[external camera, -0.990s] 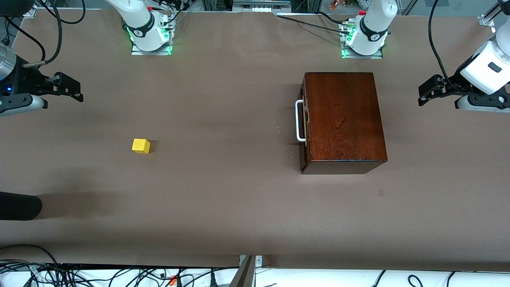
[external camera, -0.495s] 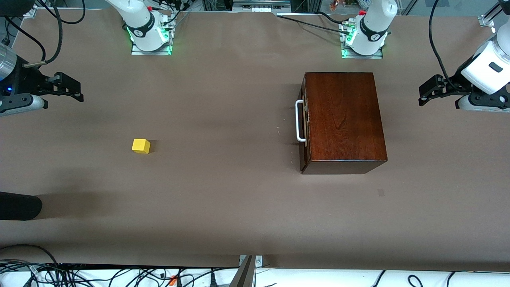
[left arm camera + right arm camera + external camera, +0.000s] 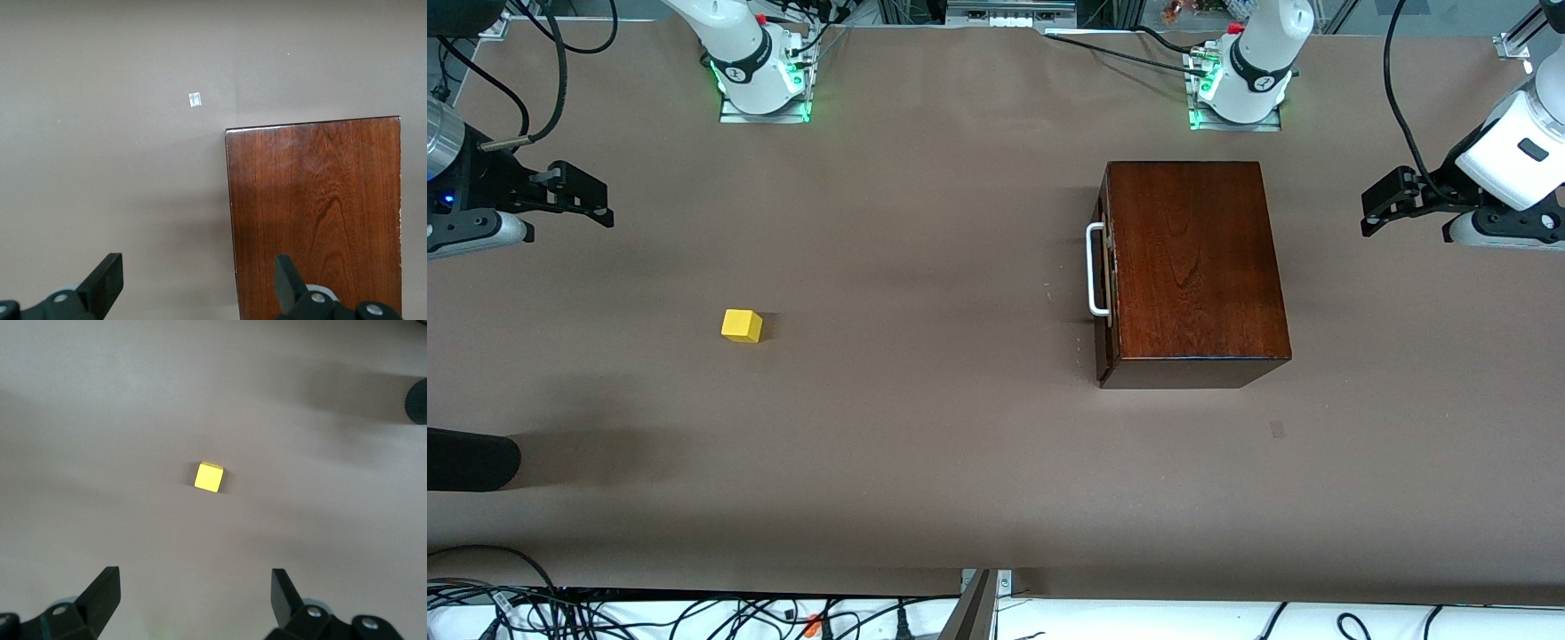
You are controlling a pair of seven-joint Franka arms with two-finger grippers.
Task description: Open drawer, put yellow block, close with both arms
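The dark mahogany box stands on the table toward the left arm's end. Its drawer is shut, and the white bar handle faces the right arm's end. The yellow block lies alone on the table toward the right arm's end. My left gripper hangs open and empty in the air past the box's handle-less end. The left wrist view shows it with the box top below. My right gripper hangs open and empty at the right arm's end. The right wrist view shows it and the block.
A black rounded object pokes in at the table's edge at the right arm's end, nearer the front camera than the block. A small mark is on the brown table cover near the box. Cables run along the front edge.
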